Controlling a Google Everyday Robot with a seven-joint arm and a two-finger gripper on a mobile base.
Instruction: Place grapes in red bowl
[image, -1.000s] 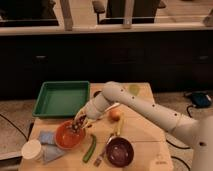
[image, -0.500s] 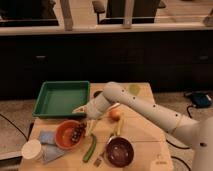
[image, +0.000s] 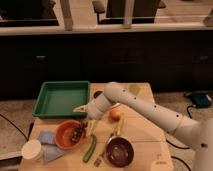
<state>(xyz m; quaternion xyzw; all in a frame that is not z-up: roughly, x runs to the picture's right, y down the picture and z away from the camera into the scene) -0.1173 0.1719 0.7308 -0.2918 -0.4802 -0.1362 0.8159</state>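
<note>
The red bowl (image: 65, 135) sits on the wooden table at the front left. The grapes (image: 77, 132), a small dark cluster, lie inside it near its right rim. My gripper (image: 85, 118) hangs just above and to the right of the bowl, at the end of the white arm that reaches in from the right. Its fingers are spread apart and hold nothing.
A green tray (image: 60, 98) stands behind the bowl. An orange fruit (image: 115, 115), a long green vegetable (image: 90, 148), a maroon bowl (image: 120, 151) and a utensil (image: 106, 147) lie to the right. A white cup (image: 32, 150) and a blue cloth (image: 49, 145) are at the front left.
My gripper was low over the red bowl; it has lifted up and to the right, away from the bowl. The grapes now lie in the bowl.
</note>
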